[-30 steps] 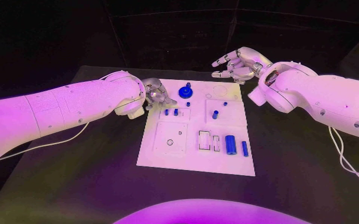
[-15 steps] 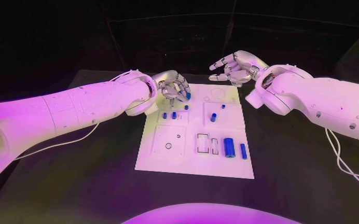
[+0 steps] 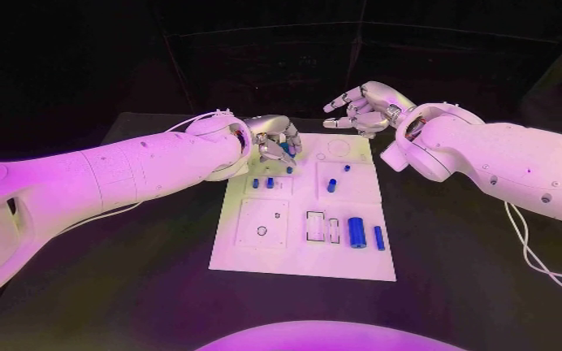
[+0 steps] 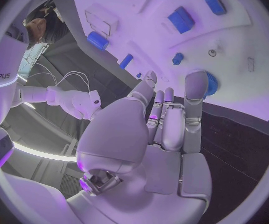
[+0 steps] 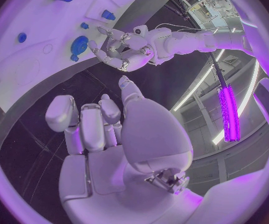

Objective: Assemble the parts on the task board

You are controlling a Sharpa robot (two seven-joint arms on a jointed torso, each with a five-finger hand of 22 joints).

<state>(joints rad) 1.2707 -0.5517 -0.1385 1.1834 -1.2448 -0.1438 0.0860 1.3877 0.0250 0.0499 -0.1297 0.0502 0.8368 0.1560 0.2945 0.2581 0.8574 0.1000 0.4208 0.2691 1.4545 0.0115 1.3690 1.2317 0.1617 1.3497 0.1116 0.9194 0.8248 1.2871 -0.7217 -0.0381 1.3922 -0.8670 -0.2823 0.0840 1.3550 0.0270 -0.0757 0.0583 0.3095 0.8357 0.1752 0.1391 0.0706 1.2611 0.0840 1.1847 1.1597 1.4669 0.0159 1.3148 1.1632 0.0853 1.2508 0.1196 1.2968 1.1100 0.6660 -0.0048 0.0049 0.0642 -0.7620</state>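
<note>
Black counter (image 3: 140, 286), dark room behind. White task board (image 3: 307, 213) sat mid-counter, long side running away from the robot.

Left hand (image 3: 274, 141) was over the board's far-left corner, fingers (image 4: 196, 87) reaching at the round blue knob (image 4: 210, 83) there. From the left wrist, one fingertip sat against the knob's side; couldn't tell if it was actually gripped or just touched. The right wrist view showed the same hand (image 5: 119, 52) just beside the knob (image 5: 79, 45), fingers curled loosely with their tips by it.

Right hand (image 3: 365, 109) hovered off the board's far edge, above the counter, fingers apart and lightly bent, holding nothing. Its own wrist view (image 5: 103, 129) confirmed nothing in the palm.

Parts on the board: two small blue pegs (image 3: 262, 182) side by side on the left, a blue peg (image 3: 333, 186) standing near the middle, a smaller blue piece (image 3: 347, 167) beyond it, and two long blue cylinders (image 3: 366, 234) lying side by side near the right edge. Empty rectangular slots (image 3: 320, 225) sat just left of the cylinders.
</note>
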